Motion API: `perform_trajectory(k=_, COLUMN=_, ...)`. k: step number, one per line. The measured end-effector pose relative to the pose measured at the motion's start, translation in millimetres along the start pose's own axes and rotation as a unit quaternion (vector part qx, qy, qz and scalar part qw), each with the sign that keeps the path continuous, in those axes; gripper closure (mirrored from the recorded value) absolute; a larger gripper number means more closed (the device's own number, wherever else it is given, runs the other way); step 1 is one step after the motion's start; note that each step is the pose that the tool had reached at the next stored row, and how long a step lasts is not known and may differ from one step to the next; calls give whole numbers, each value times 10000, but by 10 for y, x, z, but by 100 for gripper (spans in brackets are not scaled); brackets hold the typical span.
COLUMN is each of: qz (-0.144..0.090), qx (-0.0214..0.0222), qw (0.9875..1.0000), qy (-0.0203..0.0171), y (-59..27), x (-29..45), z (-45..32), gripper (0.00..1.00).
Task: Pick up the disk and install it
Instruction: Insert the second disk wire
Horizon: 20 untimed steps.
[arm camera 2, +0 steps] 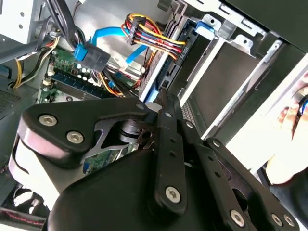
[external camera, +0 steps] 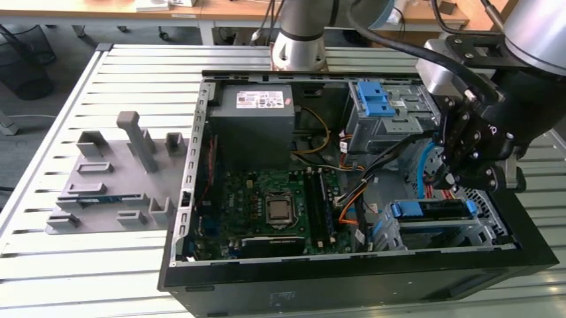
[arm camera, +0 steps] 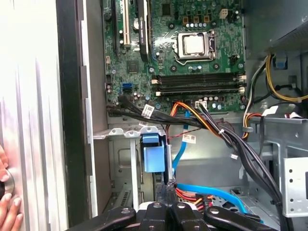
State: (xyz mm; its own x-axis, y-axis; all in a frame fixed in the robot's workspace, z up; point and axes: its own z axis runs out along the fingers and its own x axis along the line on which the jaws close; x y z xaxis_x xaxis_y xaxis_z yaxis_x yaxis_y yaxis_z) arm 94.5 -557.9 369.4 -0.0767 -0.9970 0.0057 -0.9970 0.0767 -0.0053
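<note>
The hand (external camera: 449, 180) is lowered inside the open computer case (external camera: 354, 281), at the drive cage (external camera: 495, 232). It is together; whether it is clamped on anything cannot be told from these views.

The disk (external camera: 431, 210) sits directly ahead of the hand in the cage slot, with its blue carrier end (arm camera: 155, 156) facing the case interior. It appears to be in the rails; full seating cannot be confirmed.

Hazards, judged from this position:

1. Cable snag. A blue data cable (arm camera: 211, 192) and a multicoloured power harness (arm camera 2: 154, 41) run just beside the hand. Any sideways travel could hook a loop and strain a connector.
2. Jamming. If the carrier is slightly tilted in the rails, pushing could wedge it (the cage walls leave little play).
3. Board contact. The motherboard (arm camera: 192, 43) lies beyond the disk; an overshoot could strike it.
4. Person nearby. A person's fingers (arm camera: 6, 204) are over the table beside the case, beyond the cage from the hand, and shifting the case would misalign the approach.
</note>
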Motion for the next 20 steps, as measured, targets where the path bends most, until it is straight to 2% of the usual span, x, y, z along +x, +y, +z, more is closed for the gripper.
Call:
perform_trajectory(k=5, qz=0, qx=7, qw=10000, qy=-1, y=6, x=-8, z=-116, gripper=89)
perform_trajectory(k=8, qz=0, qx=8, qw=10000, qy=-2, y=9, x=-38, z=-160, gripper=89)
perform_trajectory(k=17, qz=0, qx=8, qw=10000, qy=3, y=29, x=-306, z=-168, gripper=89)
perform_trajectory(k=20, qz=0, qx=8, qw=10000, qy=3, y=34, x=-375, z=-172, gripper=89)
